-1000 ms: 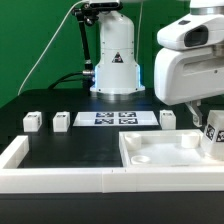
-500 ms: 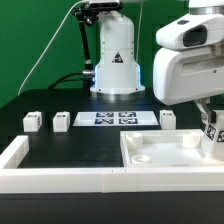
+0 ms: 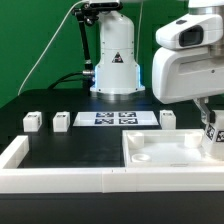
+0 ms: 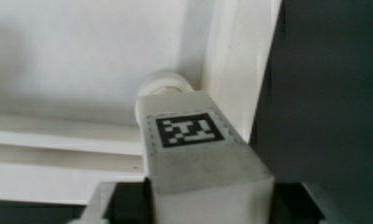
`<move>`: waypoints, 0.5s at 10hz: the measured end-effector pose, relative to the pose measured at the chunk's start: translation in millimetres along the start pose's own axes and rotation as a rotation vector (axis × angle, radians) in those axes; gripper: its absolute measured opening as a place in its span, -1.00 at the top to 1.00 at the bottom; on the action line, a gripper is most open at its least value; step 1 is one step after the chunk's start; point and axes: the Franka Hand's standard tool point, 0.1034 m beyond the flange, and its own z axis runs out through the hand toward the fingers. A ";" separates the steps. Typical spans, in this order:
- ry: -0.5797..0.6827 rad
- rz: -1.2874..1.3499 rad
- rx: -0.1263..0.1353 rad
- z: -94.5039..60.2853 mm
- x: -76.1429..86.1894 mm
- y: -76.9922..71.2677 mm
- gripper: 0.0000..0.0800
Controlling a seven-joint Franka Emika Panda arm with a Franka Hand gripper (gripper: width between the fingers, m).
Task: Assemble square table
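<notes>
Exterior view: the tabletop lies at the lower right of the frame, with no leg visibly fitted. 3 loose legs stand on the table near the marker board. The end effector hangs at the right edge.

Wrist view: its fingers pinch a 4th leg near a corner socket. Likely the 1st fitting, with 3 left.

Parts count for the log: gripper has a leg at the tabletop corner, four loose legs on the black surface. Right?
Not four. The exterior view shows three loose legs: two to the exterior view's left of the marker board, one to its right. The rest holds: the gripper is shut on a fourth leg at the tabletop corner.
</notes>
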 end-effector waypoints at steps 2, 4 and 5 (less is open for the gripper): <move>0.031 0.191 0.004 -0.1 1.2 1.6 0.23; 0.065 0.406 0.009 -0.3 0.1 2.5 0.23; 0.076 0.490 0.011 -0.5 -0.3 3.0 0.23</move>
